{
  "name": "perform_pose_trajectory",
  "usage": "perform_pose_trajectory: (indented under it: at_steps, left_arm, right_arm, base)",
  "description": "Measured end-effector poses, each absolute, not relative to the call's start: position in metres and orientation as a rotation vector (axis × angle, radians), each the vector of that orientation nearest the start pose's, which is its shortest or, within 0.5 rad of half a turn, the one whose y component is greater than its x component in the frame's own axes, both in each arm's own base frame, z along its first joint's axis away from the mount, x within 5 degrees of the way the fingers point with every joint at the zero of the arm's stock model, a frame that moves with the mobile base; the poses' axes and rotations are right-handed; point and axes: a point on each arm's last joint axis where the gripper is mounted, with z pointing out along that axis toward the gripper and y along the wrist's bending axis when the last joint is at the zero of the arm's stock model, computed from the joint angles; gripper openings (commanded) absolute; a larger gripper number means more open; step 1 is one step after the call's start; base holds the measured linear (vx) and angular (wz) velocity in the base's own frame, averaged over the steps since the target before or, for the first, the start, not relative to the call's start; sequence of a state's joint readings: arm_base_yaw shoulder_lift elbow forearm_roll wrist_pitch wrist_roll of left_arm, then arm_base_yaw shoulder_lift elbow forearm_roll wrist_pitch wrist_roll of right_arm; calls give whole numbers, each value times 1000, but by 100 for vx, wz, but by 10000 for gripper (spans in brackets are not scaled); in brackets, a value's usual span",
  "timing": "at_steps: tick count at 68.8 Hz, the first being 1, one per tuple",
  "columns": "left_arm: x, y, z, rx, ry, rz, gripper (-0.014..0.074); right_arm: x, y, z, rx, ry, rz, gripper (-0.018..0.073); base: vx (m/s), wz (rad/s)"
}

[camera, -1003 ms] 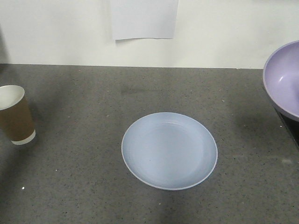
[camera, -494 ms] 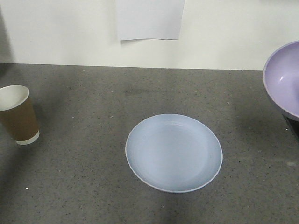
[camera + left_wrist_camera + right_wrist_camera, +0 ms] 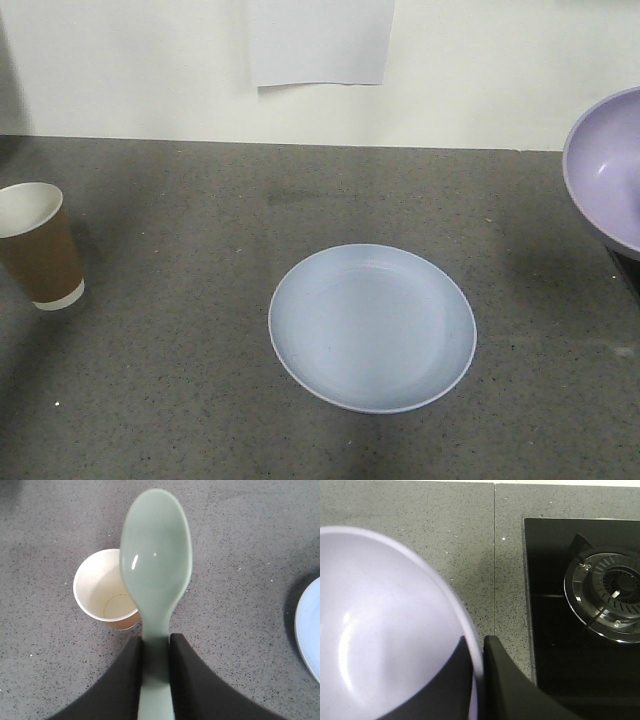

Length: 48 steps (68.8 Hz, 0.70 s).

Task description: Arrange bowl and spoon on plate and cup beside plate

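Note:
The pale blue plate (image 3: 372, 327) lies on the grey counter (image 3: 180, 400), near the middle of the front view. At the far left stands the brown paper cup (image 3: 38, 246), upright. The lavender bowl (image 3: 608, 168) hangs at the right edge, above the counter. In the right wrist view my right gripper (image 3: 478, 647) is shut on the bowl (image 3: 385, 630), pinching its rim. In the left wrist view my left gripper (image 3: 155, 641) is shut on the handle of the mint-green spoon (image 3: 156, 555), whose scoop points forward over the cup (image 3: 107, 590). The plate's edge (image 3: 307, 625) shows at the right.
A black gas hob with a burner (image 3: 607, 592) sits on the counter to the right of the bowl. A white sheet of paper (image 3: 320, 42) hangs on the back wall. The wall bounds the counter at the rear.
Between one second and half a second ago the front view shifted slightly, so plate and cup sit a little to the right. Since then nothing has visibly moved.

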<state>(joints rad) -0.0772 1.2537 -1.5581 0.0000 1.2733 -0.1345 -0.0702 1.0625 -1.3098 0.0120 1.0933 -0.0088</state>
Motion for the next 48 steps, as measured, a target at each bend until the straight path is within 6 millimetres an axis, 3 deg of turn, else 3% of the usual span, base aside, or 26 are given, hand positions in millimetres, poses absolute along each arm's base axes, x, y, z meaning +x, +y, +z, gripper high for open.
perform_pose_trajectory:
  at_steps: [48]
  left_arm:
    - [229, -18, 449, -70, 2454, -93, -6]
  right_arm:
    - [191, -12, 429, 73, 2329, -24, -6]
  base:
    - [0, 0]
